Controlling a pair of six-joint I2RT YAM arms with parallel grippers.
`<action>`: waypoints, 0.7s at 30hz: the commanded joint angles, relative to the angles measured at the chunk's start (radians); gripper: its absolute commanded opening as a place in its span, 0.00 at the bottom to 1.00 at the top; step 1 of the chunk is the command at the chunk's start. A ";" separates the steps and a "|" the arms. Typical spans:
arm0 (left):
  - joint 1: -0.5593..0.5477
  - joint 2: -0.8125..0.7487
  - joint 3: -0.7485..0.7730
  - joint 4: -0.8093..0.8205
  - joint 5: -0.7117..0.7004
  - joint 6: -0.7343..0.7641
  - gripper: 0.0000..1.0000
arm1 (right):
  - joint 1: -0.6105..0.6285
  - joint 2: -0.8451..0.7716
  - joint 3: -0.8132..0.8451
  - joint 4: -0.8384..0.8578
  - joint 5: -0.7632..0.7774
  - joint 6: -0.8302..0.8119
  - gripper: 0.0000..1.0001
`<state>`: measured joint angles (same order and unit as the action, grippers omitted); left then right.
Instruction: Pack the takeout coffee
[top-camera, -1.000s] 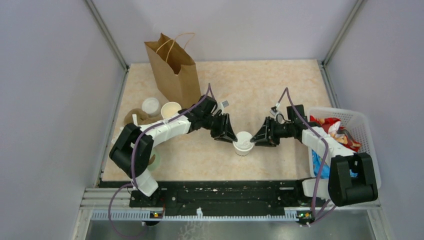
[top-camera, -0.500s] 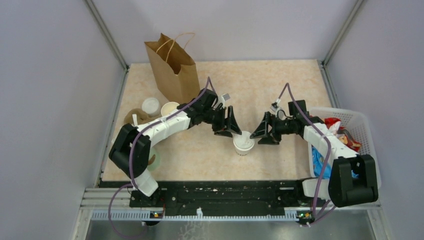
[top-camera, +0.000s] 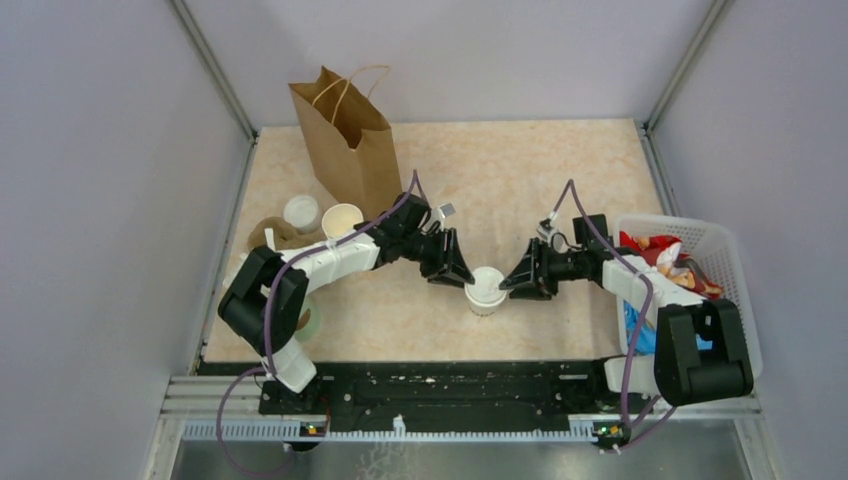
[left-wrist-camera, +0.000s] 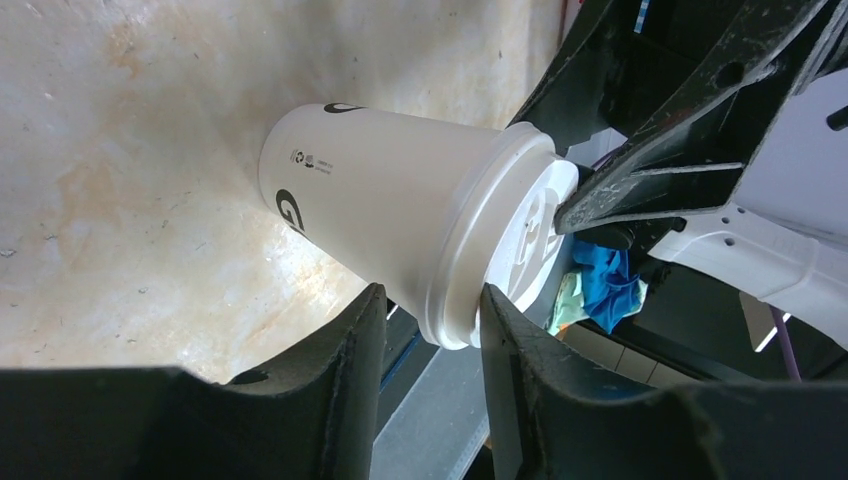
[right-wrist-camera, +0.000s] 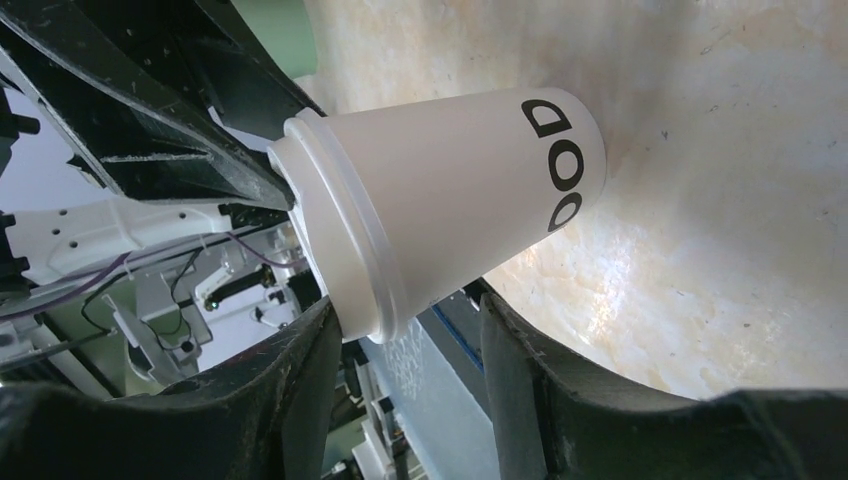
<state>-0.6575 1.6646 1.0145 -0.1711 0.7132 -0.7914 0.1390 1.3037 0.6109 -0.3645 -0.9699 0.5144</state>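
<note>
From above, the takeout coffee (top-camera: 487, 288) stands on the table (top-camera: 560, 180), near the front edge and about in the middle. It is a small white cup with a white lid on top. The left gripper (top-camera: 462, 277) comes at it from the left and its tip is right by the lid. The right gripper (top-camera: 508, 283) comes from the right and its tip is right by the lid too. The brown paper bag (top-camera: 350, 150) stands far back on the left, well away from the cup. A lidless cup (top-camera: 342, 218) and a loose lid (top-camera: 300, 211) sit near the bag. A white basket (top-camera: 725, 245) with snack packs is at the right edge.

In the left wrist view, the cup has its bottom on the table. The left fingers (left-wrist-camera: 345, 380) are a little way apart. The rim of the lid sits in the gap between them, close to both. A black tip of the right gripper touches the top of the lid.

In the right wrist view, the cup shows black letters on its side. The right fingers (right-wrist-camera: 300, 390) are a little way apart too, with the lid end of the cup between them. A thin gap shows between the cup and one finger.
</note>
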 joint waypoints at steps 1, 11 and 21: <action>-0.005 -0.022 0.013 -0.082 -0.062 0.032 0.48 | -0.018 -0.010 0.071 -0.053 0.065 -0.059 0.53; -0.005 -0.019 0.059 -0.086 -0.058 -0.009 0.56 | 0.055 -0.010 0.124 -0.142 0.046 -0.083 0.72; -0.007 -0.044 -0.073 -0.083 -0.099 0.017 0.42 | 0.037 0.014 0.023 -0.055 0.159 -0.064 0.49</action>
<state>-0.6613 1.6302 0.9741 -0.1570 0.6952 -0.8303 0.1806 1.3197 0.6357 -0.4263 -0.9466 0.4889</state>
